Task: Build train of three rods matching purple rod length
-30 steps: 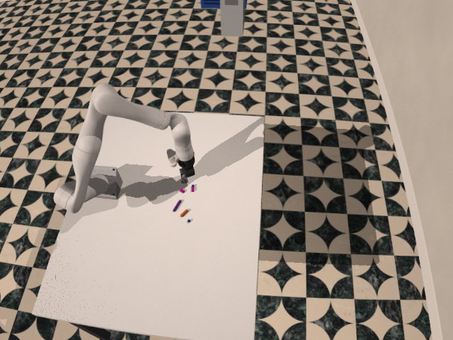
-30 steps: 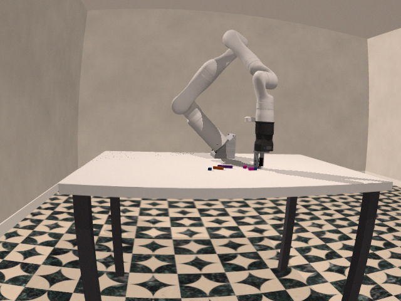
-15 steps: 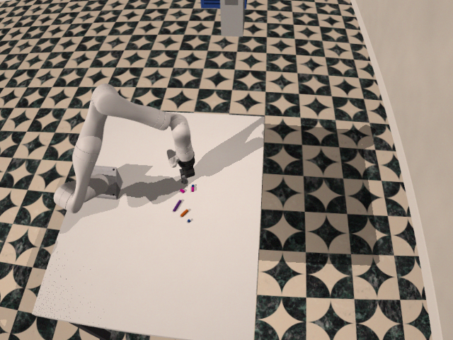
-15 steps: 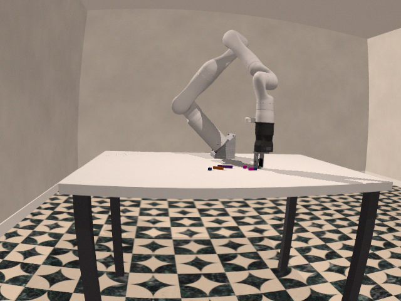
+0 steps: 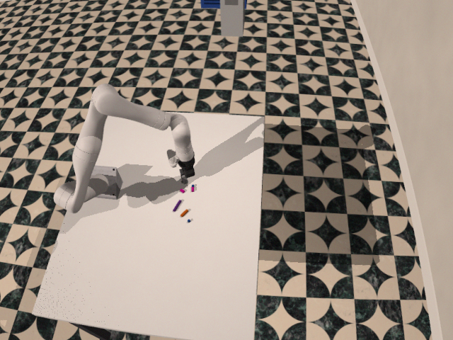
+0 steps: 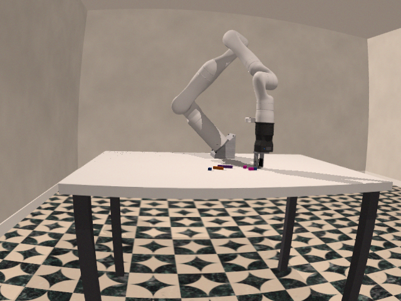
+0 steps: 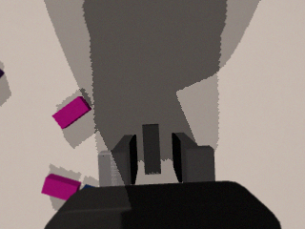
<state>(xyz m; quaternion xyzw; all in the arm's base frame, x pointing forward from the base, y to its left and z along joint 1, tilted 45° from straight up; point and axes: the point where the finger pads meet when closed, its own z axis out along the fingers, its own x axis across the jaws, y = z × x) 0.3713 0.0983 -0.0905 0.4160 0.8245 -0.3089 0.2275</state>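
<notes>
across the white rectangular tabletop [image 5: 219,263] [image 6: 194,190], well in from its right edge in the top view, a short magenta rod [image 5: 192,189] [image 6: 250,168] [image 7: 61,186] lay just beside a blue rod [image 5: 192,185] [image 6: 255,168] [image 7: 86,186], near the black two-finger gripper [image 5: 184,180] [image 6: 259,167] [image 7: 154,151]. its fingers stood apart around what looked like a dark grey rod [image 7: 151,148], with space on both sides. an off-centre squeeze could have twisted that rod, and setting it down too close could have knocked the pair askew.

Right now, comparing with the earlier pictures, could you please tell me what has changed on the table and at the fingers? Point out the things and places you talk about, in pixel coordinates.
Nothing has clearly changed: any small movement of the arm is too slight to be sure of. No rod was taken or let go; the fingers [image 5: 185,180] [image 6: 259,167] are partly open and empty. The purple rod [image 5: 177,205] [image 6: 225,166] [image 7: 1,72] and orange rod [image 5: 184,212] [image 6: 218,168] stayed in place.
</notes>
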